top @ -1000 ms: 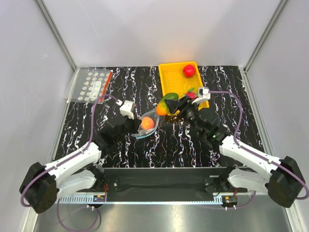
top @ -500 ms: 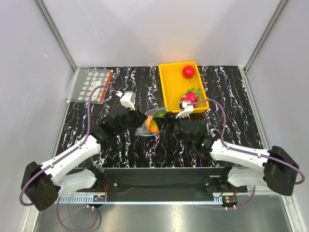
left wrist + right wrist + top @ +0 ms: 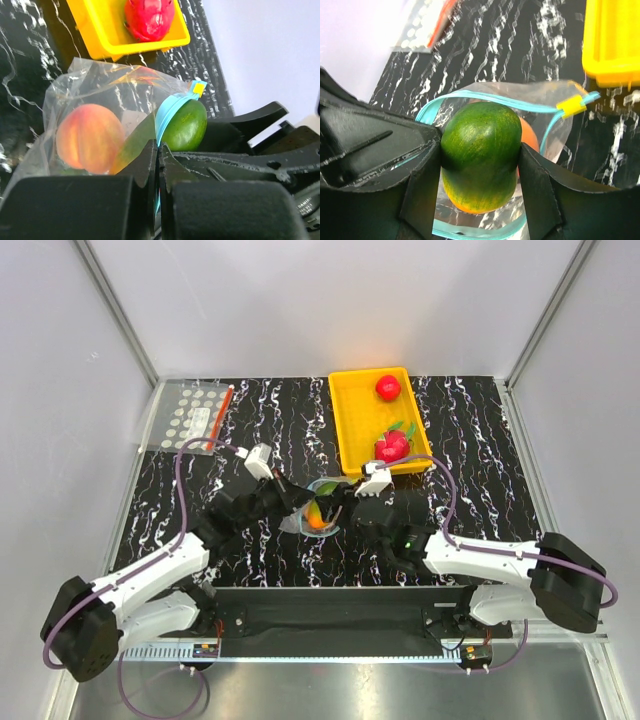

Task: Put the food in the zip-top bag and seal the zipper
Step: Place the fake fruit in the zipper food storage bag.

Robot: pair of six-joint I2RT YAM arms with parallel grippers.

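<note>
Left pincer (image 3: 157,152) tight on zipper (image 3: 168,112), right pincer (image 3: 480,162) tight around green fruit (image 3: 478,137); yellow tray (image 3: 612,40) beyond.

Your obscured items, right wrist view: peach-orange fruit (image 3: 529,134), mostly behind orange-and-green fruit (image 3: 479,150); yellow tray (image 3: 612,45), cut by edge; dotted bag (image 3: 417,32), blurred. Left wrist view: red fruit (image 3: 149,17), top cropped.

Stretched out from 7 o'clock with the left arm (image 3: 150,578), forearm angled toward 1 o'clock. Pinching the bag (image 3: 85,90) rim in the left gripper (image 3: 158,165), jaws pressed flat together. Lying low from 5 o'clock with the right arm (image 3: 480,554), wrist pointing toward 10 o'clock. Clamping the fruit (image 3: 477,125) in the right gripper (image 3: 480,150), fingers (image 3: 427,185) spread either side of it. Meeting tip to tip near centre.
</note>
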